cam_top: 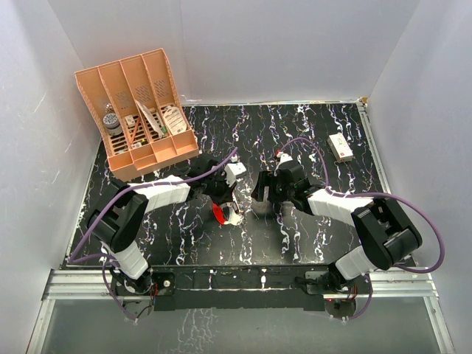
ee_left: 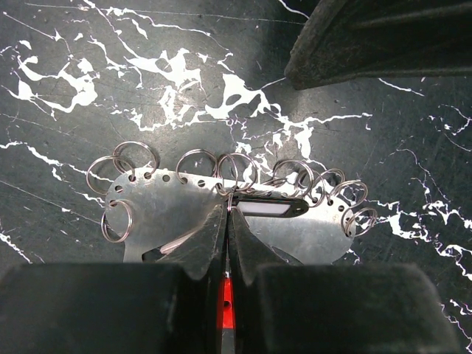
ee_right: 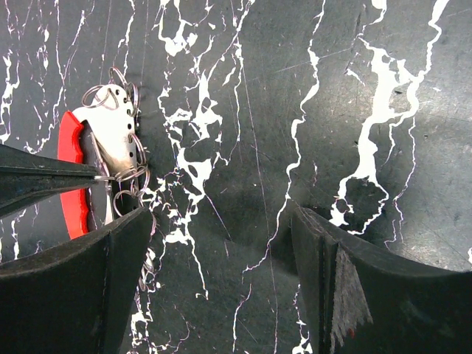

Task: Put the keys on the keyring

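Observation:
The keyring (ee_left: 158, 214) is a flat pale metal plate with several split rings along its edge and a red crescent (ee_right: 71, 173) on one side. It lies on the black marbled table (cam_top: 310, 133) near the middle, seen in the top view as the keyring (cam_top: 223, 214). A key (ee_left: 269, 207) tag, dark with a pale middle, lies on the plate right at my left fingertips. My left gripper (ee_left: 228, 212) is shut on a thin ring wire of the keyring, red showing between its fingers. My right gripper (ee_right: 220, 214) stands open just right of the keyring, nothing between its fingers.
An orange slotted organiser (cam_top: 140, 110) with small items stands at the back left. A small white box (cam_top: 340, 146) lies at the back right. White walls enclose the table. My right gripper's dark finger (ee_left: 383, 37) looms just beyond the keyring in the left wrist view.

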Robot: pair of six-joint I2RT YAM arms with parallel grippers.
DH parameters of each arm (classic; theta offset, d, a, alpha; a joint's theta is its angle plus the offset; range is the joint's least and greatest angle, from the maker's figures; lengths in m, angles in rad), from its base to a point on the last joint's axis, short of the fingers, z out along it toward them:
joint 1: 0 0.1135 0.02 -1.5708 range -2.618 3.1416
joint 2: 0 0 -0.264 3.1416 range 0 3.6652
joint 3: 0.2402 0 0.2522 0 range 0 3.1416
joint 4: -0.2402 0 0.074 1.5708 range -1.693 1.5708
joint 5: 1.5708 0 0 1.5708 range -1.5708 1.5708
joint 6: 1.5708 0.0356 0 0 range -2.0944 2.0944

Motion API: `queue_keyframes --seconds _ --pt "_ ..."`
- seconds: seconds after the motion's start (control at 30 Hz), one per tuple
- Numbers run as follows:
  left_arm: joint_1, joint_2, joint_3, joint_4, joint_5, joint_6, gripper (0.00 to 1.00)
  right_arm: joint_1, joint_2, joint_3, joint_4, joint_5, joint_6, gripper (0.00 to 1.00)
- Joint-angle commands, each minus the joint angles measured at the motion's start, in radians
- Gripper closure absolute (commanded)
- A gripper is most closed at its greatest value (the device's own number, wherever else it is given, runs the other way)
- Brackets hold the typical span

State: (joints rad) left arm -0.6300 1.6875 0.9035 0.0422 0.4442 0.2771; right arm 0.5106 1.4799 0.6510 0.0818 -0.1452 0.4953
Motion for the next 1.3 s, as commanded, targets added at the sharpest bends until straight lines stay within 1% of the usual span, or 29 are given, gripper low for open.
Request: queue_keyframes --seconds 0.0,0.27,0.83,1.13,1.27 --pt "0.006 -0.046 0.007 -0.022 0.053 0.022 1.0 0.005 0.003 0.036 0.061 0.017 -0.008 0.25" --pt "0.007 -0.071 -0.011 -0.015 0.056 0.017 1.0 0.007 0.002 0.039 0.061 0.018 -0.008 0.25" --pt "0.006 -0.027 0.017 -0.009 0.053 0.005 1.0 0.008 -0.009 0.03 0.052 0.021 -0.009 0.25" --pt "0.006 -0.011 0.03 -0.011 0.035 -0.007 1.0 0.008 -0.012 0.028 0.053 0.021 -0.009 0.25" --pt "0.006 -0.042 0.016 -0.025 0.005 -0.011 1.0 0.008 -0.014 0.026 0.053 0.024 -0.008 0.25"
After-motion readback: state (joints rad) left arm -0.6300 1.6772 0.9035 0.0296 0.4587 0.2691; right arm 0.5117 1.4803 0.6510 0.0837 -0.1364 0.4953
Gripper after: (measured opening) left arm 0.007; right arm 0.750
